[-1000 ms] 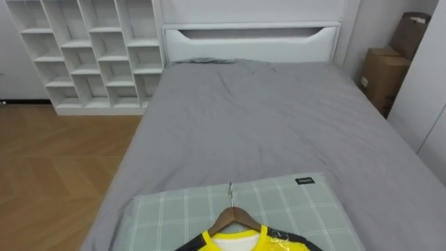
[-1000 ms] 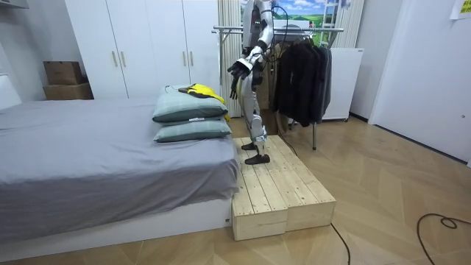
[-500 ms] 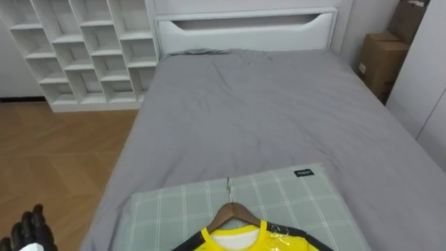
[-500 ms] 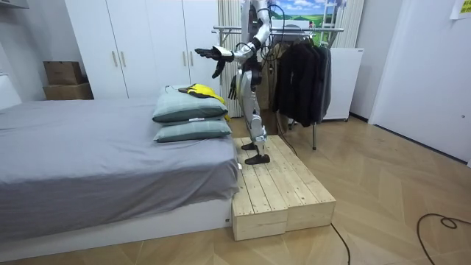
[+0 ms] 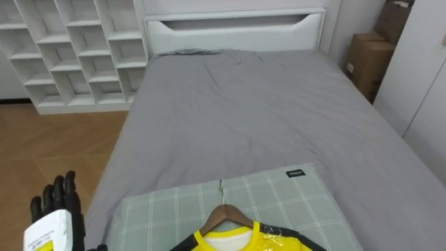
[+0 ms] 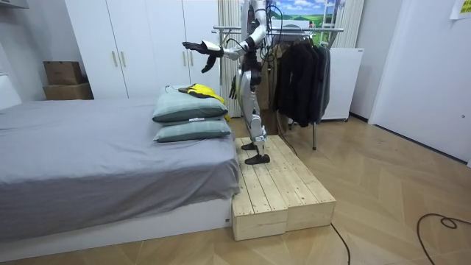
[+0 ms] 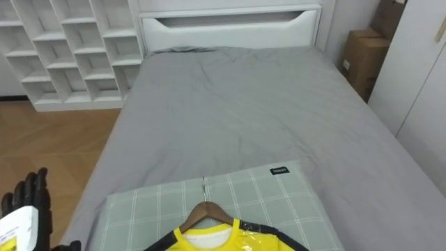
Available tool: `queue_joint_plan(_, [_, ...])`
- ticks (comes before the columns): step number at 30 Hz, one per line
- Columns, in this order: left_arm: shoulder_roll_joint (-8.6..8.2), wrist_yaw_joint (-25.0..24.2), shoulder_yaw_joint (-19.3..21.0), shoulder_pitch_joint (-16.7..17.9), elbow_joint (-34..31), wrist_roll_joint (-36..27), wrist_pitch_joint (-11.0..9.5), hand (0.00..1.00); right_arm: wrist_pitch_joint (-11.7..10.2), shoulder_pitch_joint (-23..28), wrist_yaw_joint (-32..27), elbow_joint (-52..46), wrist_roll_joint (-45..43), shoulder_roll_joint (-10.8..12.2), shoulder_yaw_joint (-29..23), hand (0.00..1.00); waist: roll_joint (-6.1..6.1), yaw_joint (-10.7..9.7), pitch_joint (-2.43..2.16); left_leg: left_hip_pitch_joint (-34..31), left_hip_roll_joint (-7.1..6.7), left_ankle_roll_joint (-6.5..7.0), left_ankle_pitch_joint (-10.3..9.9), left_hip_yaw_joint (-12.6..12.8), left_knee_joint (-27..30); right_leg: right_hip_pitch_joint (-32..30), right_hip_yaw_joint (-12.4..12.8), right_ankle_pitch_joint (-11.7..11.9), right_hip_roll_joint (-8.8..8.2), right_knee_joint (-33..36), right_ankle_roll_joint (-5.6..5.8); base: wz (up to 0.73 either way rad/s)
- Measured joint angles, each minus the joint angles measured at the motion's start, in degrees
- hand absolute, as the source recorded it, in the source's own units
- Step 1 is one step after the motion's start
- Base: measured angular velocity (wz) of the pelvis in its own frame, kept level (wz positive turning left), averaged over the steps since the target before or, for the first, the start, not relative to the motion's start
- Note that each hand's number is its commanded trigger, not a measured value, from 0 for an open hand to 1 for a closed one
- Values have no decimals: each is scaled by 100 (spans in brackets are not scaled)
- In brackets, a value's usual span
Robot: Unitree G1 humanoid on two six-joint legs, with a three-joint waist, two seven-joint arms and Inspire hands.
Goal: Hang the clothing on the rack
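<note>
Yellow shirt (image 5: 240, 240) lies nearest the robot, already threaded onto a wooden hanger (image 5: 224, 213) whose metal hook points up the bed. Both rest on a green checked pillow (image 5: 293, 202) at the foot of the grey bed (image 5: 244, 111). Neither hand is touching them.

The left hand (image 5: 61, 203) shows at the lower left of the eye views, off the bed's edge and over the floor. Its fingers are straight and spread and it holds nothing. In the room view this arm reaches out level above the pillows. The right hand (image 6: 233, 88) hangs by the robot's hip, and I cannot tell how its fingers are set.

The robot stands on a wooden platform (image 6: 276, 184) at the bed's foot. The clothes rack (image 6: 294, 31), with dark garments on it, is behind the robot.

By my reading the task has barely begun. The shirt is on its hanger, but taking hold of the hanger, lifting it, turning to the rack and hooking it on are all left to do.
</note>
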Motion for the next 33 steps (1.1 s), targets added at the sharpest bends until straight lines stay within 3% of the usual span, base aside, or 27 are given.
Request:
queue_joint_plan(7, [-1, -185, -28, -75, 0, -3, -7, 0, -27, -32, -34, 69, 121, 1, -21, 0, 113, -157, 10, 7, 32, 5, -5, 57, -54, -22, 56, 54, 28, -4, -6, -3])
queue_joint_plan(14, [0, -377, -24, -316, 1, -55, 8, 0, -12, -15, -7, 175, 482, 2, -19, 0, 105, -238, 16, 108, 53, 3, -1, 125, -100, 26, 119, 57, 40, 4, -10, -4])
queue_joint_plan(22, [-4, -653, -90, -386, 345, -61, 105, 0, -2, -9, 105, 232, 657, 6, -6, 0, 13, -376, 51, 217, 79, 0, -1, 216, -101, 83, 216, 57, 56, -3, -10, -6])
queue_joint_plan(29, [-15, -735, -200, -416, 574, -29, 224, 0, 14, 41, 108, 355, 655, -1, -7, 0, -93, -427, 8, 208, 89, -1, -1, 247, -109, 52, 292, 57, 68, 7, -11, -2])
queue_joint_plan(33, [-20, -780, -201, -431, 647, -41, 358, 0, 57, 56, 119, 374, 614, -10, -15, 0, -120, -436, 13, 208, 96, 0, -2, 345, -148, 1, 380, 64, 69, 25, -21, -12])
